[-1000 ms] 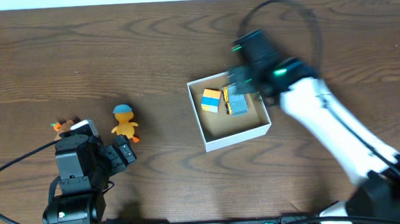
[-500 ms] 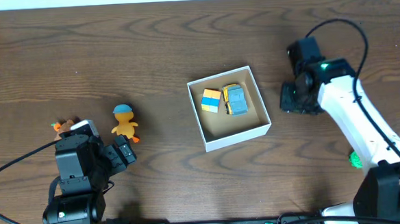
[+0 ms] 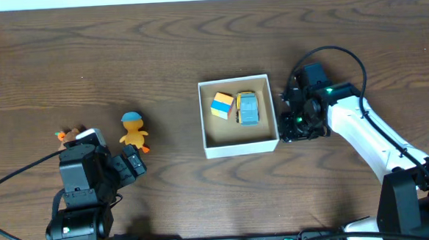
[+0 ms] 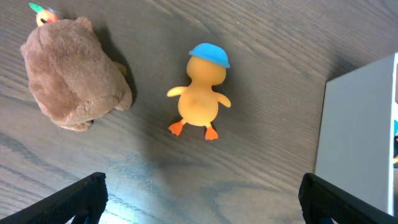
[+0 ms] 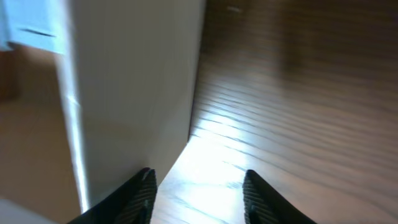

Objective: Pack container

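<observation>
Wooden table (image 3: 123, 58) — container (image 5: 134, 93) cut off, blurred

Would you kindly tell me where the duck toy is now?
Overhead, the duck toy lies on the table left of the container, beside the brown plush.

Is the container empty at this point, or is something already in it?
Partly filled: the container holds a coloured cube and a blue toy car; the duck and plush lie outside.
</observation>
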`<state>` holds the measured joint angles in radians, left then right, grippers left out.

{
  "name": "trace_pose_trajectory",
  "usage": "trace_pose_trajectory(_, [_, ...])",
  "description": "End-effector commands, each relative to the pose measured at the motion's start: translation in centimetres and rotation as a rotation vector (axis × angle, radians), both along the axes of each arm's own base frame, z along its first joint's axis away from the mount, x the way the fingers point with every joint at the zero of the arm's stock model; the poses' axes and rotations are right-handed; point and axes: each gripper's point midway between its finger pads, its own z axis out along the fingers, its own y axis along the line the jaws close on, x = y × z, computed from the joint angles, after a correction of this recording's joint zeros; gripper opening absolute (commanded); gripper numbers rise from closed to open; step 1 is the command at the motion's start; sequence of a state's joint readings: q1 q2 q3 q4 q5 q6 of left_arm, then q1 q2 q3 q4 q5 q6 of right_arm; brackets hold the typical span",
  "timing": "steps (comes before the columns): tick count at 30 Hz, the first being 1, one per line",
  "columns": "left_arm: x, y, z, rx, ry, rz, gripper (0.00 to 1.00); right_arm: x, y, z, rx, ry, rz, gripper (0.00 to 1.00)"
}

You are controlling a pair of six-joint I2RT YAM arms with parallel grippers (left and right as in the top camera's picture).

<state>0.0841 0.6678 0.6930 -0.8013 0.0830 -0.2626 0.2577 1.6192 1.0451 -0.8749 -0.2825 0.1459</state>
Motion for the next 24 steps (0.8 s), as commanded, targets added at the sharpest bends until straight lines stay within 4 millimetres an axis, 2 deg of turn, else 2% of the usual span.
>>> trace_pose_trajectory(1, [0.3, 0.0, 0.9, -0.007, -0.021, 0.004, 0.98, -0.4, 2.7, 0.9, 0.143, -0.008, 0.108, 0.49])
trace_pose_trajectory(5, [0.3, 0.0, 0.9, -0.006, -0.021, 0.004, 0.98, 0.0, 1.7, 0.5, 0.084, -0.015, 0.065, 0.52])
trace_pose_trajectory(8, [0.3, 0.0, 0.9, -0.006, -0.022, 0.004, 0.98, 0.7, -0.6, -0.2, -0.049, -0.030, -0.015, 0.57])
trace_pose_trajectory(13, [0.2, 0.0, 0.8, -0.007, -0.018, 0.004, 0.98, 2.1, -5.7, -0.7, -0.290, -0.073, -0.217, 0.65])
trace_pose_trajectory(16, [0.3, 0.0, 1.1, -0.008, -0.022, 0.003, 0.98, 2.8, -8.0, -0.5, -0.359, -0.096, -0.285, 0.70])
trace_pose_trajectory(19, [0.3, 0.1, 2.3, -0.003, -0.030, 0.006, 0.98, 3.4, -9.6, -0.3, -0.369, -0.112, -0.329, 0.75])
trace_pose_trajectory(20, [0.3, 0.5, 3.0, 0.015, -0.029, 0.024, 0.98, 3.7, -10.2, -0.3, -0.365, -0.116, -0.351, 0.81])
trace_pose_trajectory(24, [0.0, 4.1, 5.1, 0.123, 0.046, 0.199, 0.98, 4.1, -11.3, -0.2, -0.290, -0.100, -0.415, 0.82])
